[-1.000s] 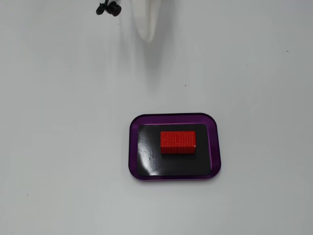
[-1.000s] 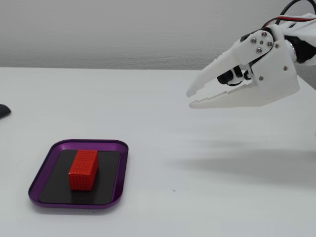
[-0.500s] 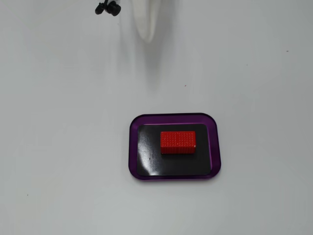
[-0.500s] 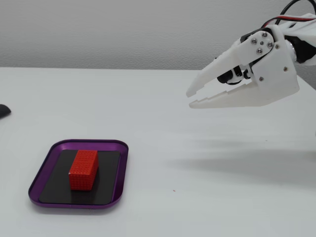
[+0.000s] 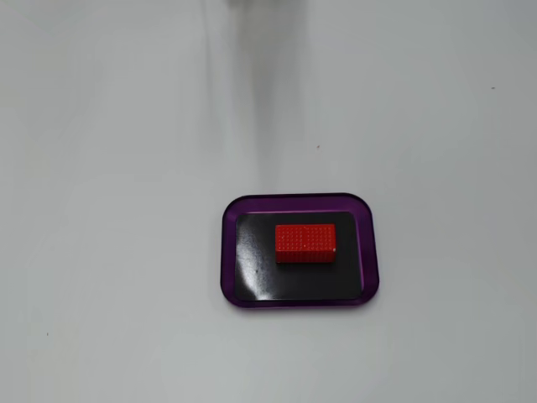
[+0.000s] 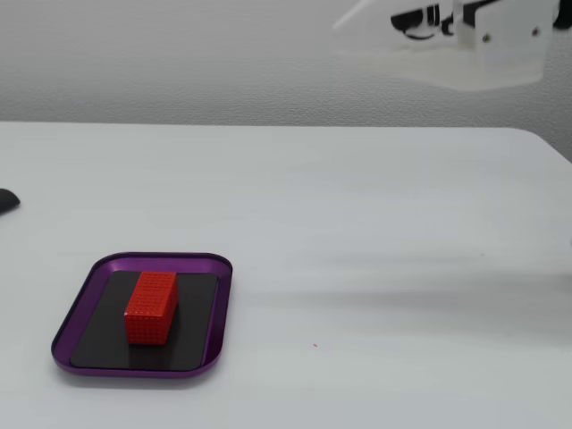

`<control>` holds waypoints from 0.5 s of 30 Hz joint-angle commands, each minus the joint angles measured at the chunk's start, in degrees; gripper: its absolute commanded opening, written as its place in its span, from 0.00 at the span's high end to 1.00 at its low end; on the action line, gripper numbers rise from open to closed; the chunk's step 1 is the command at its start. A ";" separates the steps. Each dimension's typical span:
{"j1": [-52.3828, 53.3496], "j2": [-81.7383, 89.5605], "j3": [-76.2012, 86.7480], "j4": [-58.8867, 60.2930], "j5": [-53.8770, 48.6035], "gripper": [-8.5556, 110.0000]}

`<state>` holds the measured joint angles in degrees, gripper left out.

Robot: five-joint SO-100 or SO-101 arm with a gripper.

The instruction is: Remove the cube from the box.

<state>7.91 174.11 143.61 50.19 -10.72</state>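
Note:
The red cube (image 5: 305, 242) lies flat on the black floor of the purple-rimmed box (image 5: 228, 252), in its far half, long side across a fixed view. It also shows in the other fixed view (image 6: 151, 307), standing in the box (image 6: 219, 304) at the front left of the table. My white gripper (image 6: 338, 40) hangs high above the table at the upper right, blurred, far from the box. Its fingers point left, show no gap between them and hold nothing. Only a pale sliver of the arm (image 5: 264, 2) shows at the top edge.
The table is plain white, with its far edge along a grey wall (image 6: 179, 63). A small dark object (image 6: 7, 200) pokes in at the left edge. A soft shadow of the arm (image 5: 264, 92) runs down toward the box.

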 commanded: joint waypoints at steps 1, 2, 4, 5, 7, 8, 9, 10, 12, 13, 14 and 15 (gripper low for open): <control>-0.44 -16.35 -13.01 1.49 -0.97 0.91; -0.44 -22.76 -16.70 1.67 -0.88 0.89; -0.62 -36.04 -24.70 3.52 -0.88 0.86; -1.32 -42.10 -29.36 5.62 -0.88 0.85; -4.04 -54.14 -39.38 10.72 -0.88 0.83; -5.27 -59.33 -44.38 13.71 -0.88 0.82; -6.42 -64.42 -49.22 16.52 -0.88 0.81; -7.56 -69.35 -53.70 18.98 -0.88 0.79; -10.02 -77.70 -62.58 22.68 -0.88 0.76; -10.81 -81.04 -66.97 24.26 -0.79 0.75; -11.60 -84.20 -71.10 25.66 -0.26 0.73; -12.22 -87.01 -74.97 26.89 0.62 0.72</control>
<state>-2.37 91.58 82.18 74.27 -10.81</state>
